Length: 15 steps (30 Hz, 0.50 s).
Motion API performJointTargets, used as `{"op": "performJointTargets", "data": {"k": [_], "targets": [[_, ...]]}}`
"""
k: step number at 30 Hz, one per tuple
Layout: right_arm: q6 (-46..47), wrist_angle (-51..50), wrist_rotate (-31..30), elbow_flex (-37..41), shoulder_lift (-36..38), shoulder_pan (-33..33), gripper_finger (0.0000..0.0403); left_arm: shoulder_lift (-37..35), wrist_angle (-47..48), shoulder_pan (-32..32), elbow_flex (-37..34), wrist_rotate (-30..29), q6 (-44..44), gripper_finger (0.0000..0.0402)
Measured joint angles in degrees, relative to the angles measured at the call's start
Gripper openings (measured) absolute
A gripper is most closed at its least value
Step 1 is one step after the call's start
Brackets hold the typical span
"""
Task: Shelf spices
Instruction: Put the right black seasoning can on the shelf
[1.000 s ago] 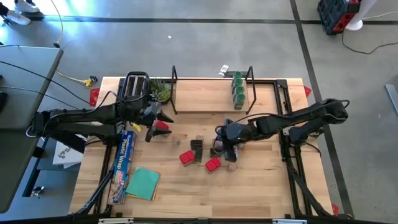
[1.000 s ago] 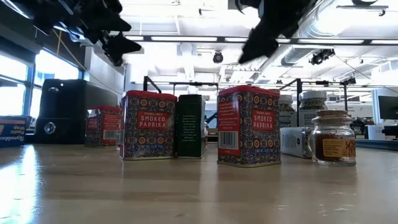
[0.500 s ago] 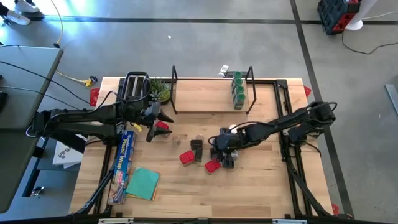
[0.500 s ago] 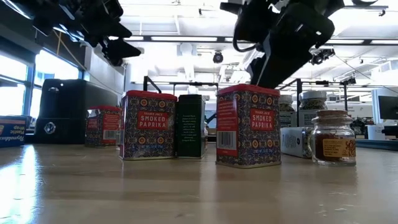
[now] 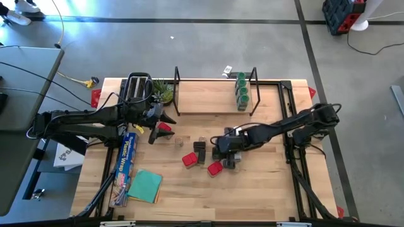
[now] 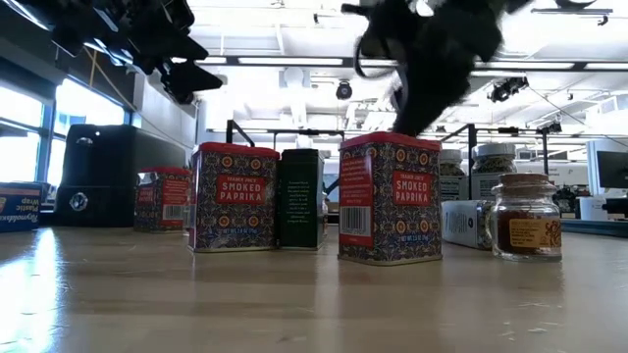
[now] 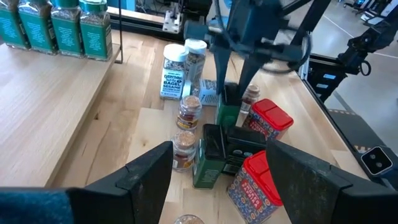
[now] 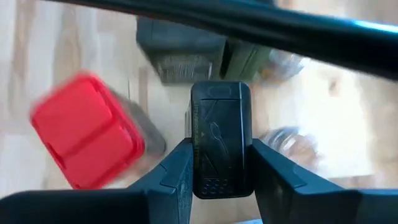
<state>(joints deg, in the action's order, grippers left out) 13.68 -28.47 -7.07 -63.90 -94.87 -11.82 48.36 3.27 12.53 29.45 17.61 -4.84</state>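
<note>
Right gripper (image 8: pixel 220 163) clamps a dark rectangular spice tin (image 8: pixel 220 134) among the spices at the table's middle.
Left gripper (image 5: pixel 158 123) hovers with fingers spread beside the toaster (image 5: pixel 138 89). Green-lidded jars (image 5: pixel 241 91) stand on the wooden shelf (image 5: pixel 208 94); red paprika tins (image 5: pixel 215 168) sit on the table.

Light wooden table (image 5: pixel 265 189). Far edge: shelf (image 5: pixel 208 101) with green-lidded jars (image 5: pixel 241 91) at its right end; black toaster (image 5: pixel 137 90) to its left. Mid-table: red tins (image 5: pixel 189 160), dark jars (image 5: pixel 199 151), small jars. Near left: blue plastic wrap box (image 5: pixel 125 165), teal cloth (image 5: pixel 145 186).
</note>
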Motion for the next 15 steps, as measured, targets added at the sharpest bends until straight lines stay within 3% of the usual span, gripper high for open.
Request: {"op": "performJointTargets", "data": {"k": [8,15], "targets": [[-11.09,-13.63,-2.52,-17.17,0.07,6.04,0.0114,0.0,-0.04,0.0,0.0,0.0,-0.02,0.0255],[-25.64,-20.49,-2.09,-29.11,0.12,21.52,0.0114,0.0,-0.04,0.0,0.0,0.0,-0.01,0.0255]]}}
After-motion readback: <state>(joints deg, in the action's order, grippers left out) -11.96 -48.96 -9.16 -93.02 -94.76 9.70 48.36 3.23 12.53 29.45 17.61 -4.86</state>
